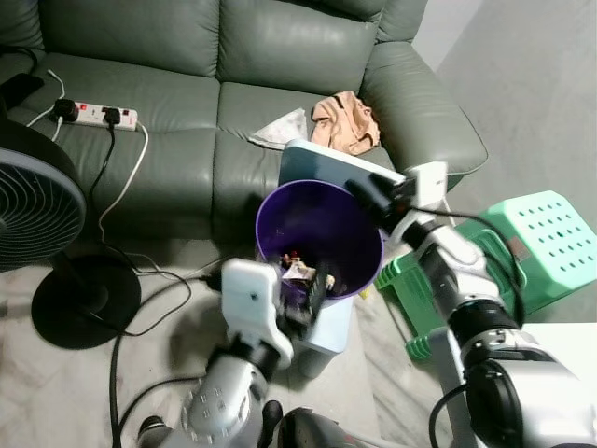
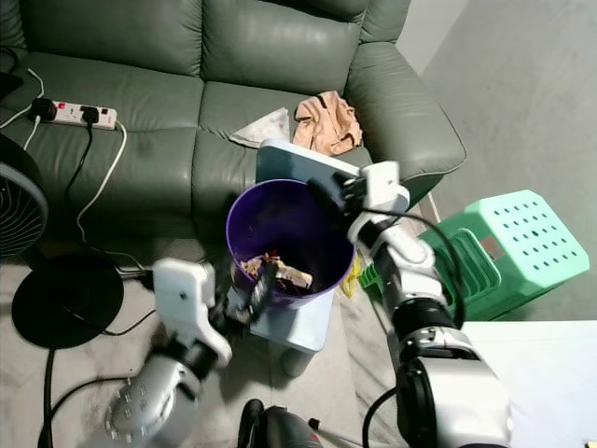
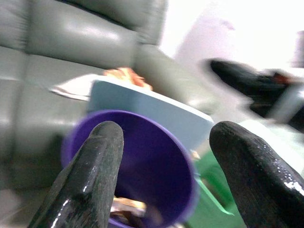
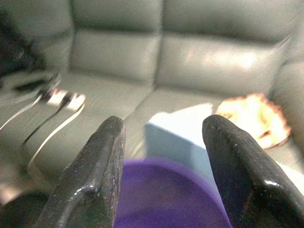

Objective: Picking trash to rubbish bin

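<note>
1. Clearly, the task's thing is the small crumpled wrapper trash [image 1: 300,271], light-coloured with dark and reddish scraps around it, lying at the bottom of the round purple plastic rubbish bin [image 1: 308,210]. The bin stands on a pale blue box-like stand [image 1: 328,329] in front of the grey-green leather sofa [image 1: 187,84].

2. Judging by its creased look, the trash is light, thin and soft. It likely crushes under any pinch and may slip or flutter free. If more is to be picked, a pinch across a bunched fold seems the safest hold.

3. The bin itself looks like light, thin-walled plastic, easily tipped by a knock on its rim.

4. The left end effector [image 1: 303,297] sits at the near rim of the bin, its black fingers [image 3: 90,180] spread wide with nothing between them. The trash lies just beyond and below its tips, inside the bin.

5. The right end effector [image 1: 366,198] hovers over the far right rim, its fingers [image 4: 95,175] also wide apart and empty. The trash is below it and toward the robot.

6. On the sofa seat behind the bin lie a white crumpled paper sheet [image 1: 280,131] and a peach-coloured cloth [image 1: 345,121], both well apart from either end effector.

7. A green plastic stool [image 1: 546,233] stands to the right.
</note>
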Controlling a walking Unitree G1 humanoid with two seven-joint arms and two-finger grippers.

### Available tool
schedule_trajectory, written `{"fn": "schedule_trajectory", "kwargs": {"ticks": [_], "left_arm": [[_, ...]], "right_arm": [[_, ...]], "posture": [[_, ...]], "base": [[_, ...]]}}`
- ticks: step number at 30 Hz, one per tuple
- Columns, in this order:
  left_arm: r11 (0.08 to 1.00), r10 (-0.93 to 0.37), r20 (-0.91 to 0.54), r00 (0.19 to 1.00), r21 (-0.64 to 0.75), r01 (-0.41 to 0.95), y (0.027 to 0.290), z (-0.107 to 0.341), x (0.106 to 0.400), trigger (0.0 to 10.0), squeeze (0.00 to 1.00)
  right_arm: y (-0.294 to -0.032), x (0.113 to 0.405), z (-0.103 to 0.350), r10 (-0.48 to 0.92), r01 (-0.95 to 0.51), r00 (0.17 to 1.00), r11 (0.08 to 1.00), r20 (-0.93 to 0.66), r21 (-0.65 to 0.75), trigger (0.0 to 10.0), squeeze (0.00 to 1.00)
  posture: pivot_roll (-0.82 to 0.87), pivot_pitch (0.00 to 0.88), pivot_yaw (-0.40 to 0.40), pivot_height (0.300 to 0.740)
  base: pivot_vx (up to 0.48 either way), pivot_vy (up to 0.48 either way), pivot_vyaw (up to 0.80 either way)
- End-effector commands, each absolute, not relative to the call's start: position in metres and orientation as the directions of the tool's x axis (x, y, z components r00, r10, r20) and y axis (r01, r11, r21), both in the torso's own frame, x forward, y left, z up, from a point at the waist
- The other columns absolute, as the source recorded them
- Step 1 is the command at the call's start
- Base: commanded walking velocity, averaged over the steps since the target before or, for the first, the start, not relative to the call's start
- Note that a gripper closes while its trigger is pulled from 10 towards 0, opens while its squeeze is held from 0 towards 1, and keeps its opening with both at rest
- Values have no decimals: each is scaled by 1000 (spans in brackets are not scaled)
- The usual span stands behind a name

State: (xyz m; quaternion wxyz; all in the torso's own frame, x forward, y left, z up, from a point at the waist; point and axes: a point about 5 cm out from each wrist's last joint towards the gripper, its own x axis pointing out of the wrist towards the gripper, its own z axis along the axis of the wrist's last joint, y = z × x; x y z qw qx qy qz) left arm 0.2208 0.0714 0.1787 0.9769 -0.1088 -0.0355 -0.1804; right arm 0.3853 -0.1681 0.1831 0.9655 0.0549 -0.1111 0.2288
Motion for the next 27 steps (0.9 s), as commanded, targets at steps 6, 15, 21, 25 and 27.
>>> {"fn": "schedule_trajectory", "kwargs": {"ticks": [6,15,21,25,27], "left_arm": [[950,-252,118,960,-160,269,114,180,256,10000,0],[997,-52,107,993,-43,57,170,179,299,10000,0],[996,86,34,996,5,-86,199,169,320,10000,0],[994,86,40,995,-65,-84,206,173,330,10000,0],[995,61,50,997,-87,-56,204,174,334,10000,0]], "right_arm": [[-211,367,188,264,-291,902,956,343,30,10000,0],[-233,343,180,72,-96,925,994,372,44,10000,0],[-238,332,171,10,-39,944,996,328,82,10000,0],[-242,328,165,-53,31,956,996,287,82,10000,0],[-241,324,161,-73,48,961,994,266,99,10000,0]], "posture": [[82,146,-192,740],[68,51,-127,740],[73,0,-99,740],[60,0,-79,740],[48,0,-73,740]], "base": [[0,0,0],[0,0,0],[0,0,0],[0,0,0],[0,0,0]]}}
